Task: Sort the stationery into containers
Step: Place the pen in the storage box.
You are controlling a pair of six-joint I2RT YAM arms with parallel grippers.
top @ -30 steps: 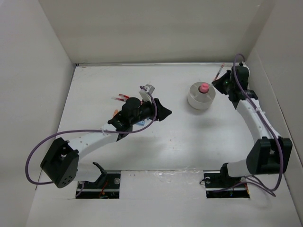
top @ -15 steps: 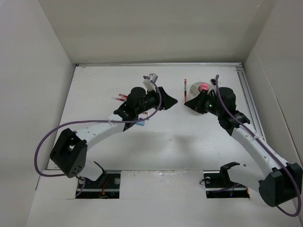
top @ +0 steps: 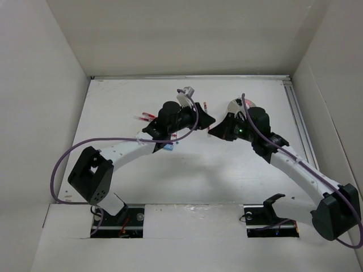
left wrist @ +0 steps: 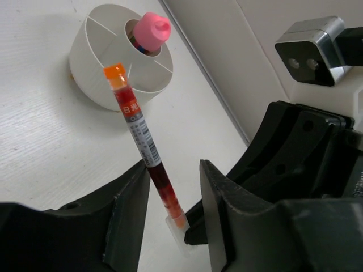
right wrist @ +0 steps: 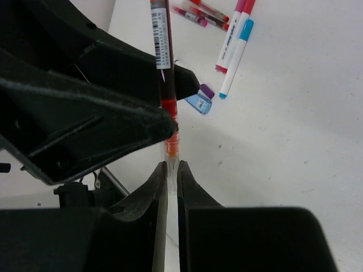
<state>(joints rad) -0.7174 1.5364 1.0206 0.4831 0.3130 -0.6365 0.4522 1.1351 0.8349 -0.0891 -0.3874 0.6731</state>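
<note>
A thin red pen (left wrist: 139, 127) with an orange cap and a barcode label stands between both grippers. My right gripper (right wrist: 169, 170) is shut on the red pen's (right wrist: 163, 62) clear lower end. My left gripper (left wrist: 173, 192) is open around the shaft, which rests near the left finger with a gap on the other side. In the top view the two grippers meet at mid-table, the left gripper (top: 207, 120) facing the right gripper (top: 216, 130). The round white divided tub (left wrist: 99, 68) stands just behind, with a pink-capped piece (left wrist: 154, 31) upright in it.
Three white markers (right wrist: 235, 39), red pens (right wrist: 201, 14), a blue piece (right wrist: 198, 103) and a purple piece (right wrist: 206, 90) lie on the table under the left arm. White walls enclose the table; the right wall (left wrist: 238, 62) rises just beyond the tub.
My right arm has swung left from the far right corner, past the tub, carrying the pen. My left gripper has moved up and to the right until its jaws straddle the pen.
</note>
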